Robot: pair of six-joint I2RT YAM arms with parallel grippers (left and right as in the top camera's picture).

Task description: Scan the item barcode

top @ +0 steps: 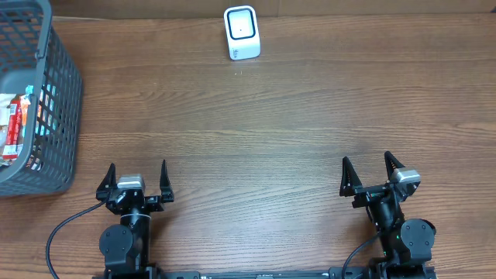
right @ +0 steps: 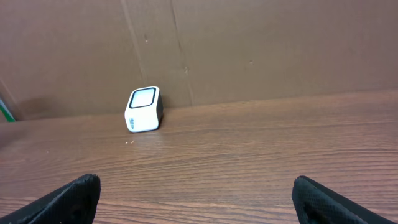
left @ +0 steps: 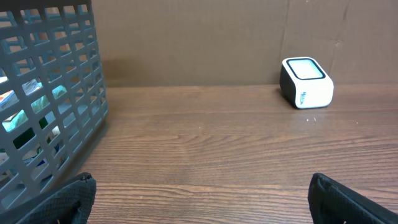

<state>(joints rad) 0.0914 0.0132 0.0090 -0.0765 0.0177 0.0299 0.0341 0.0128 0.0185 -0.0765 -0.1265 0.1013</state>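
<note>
Both left fingers (top: 108, 180) and right fingers (top: 346, 175) gape empty; best pinch one packet (top: 12, 128) from the basket (top: 66, 116) ahead-left of the left fingers, barcode facing the scanner (top: 241, 32) ahead.

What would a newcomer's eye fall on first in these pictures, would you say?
The small white scanner stands alone at the far edge of the table, and a grey basket of packaged items sits at the left. Near the front edge, the left gripper and right gripper are open and empty.
</note>
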